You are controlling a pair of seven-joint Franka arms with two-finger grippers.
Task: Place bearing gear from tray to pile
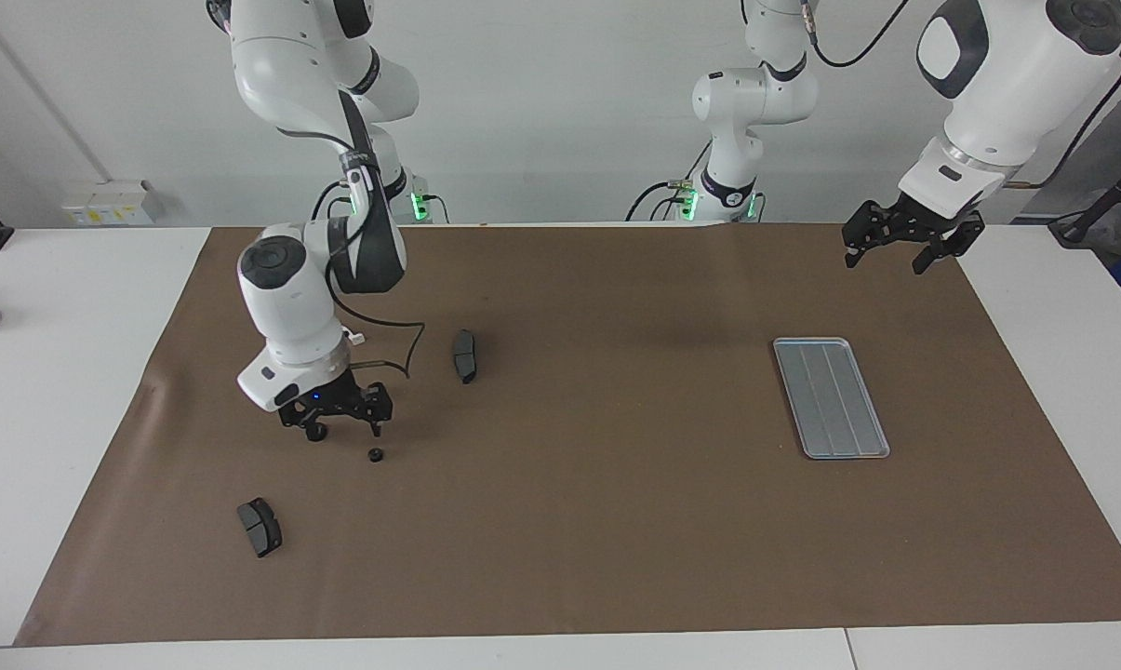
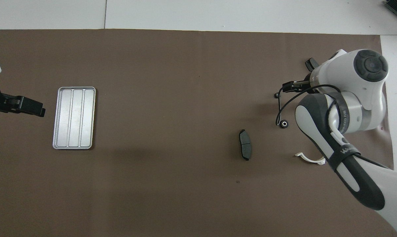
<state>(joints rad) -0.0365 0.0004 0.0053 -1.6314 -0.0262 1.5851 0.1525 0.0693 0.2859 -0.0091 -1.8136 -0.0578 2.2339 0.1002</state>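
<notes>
Gear (image 1: 374, 454) lies freed on the desk (image 1: 616, 521), well apart from the empty tray (image 1: 831, 398); right gripper (image 1: 335, 415) hangs open just above it, holding nothing. Left gripper (image 1: 902, 244), open and empty, waits near the tray.

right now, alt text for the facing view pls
The right gripper hangs with open jaws over the brown mat, just above a small black gear lying between two dark brake pads. The left gripper waits open near an empty silver tray.
</notes>
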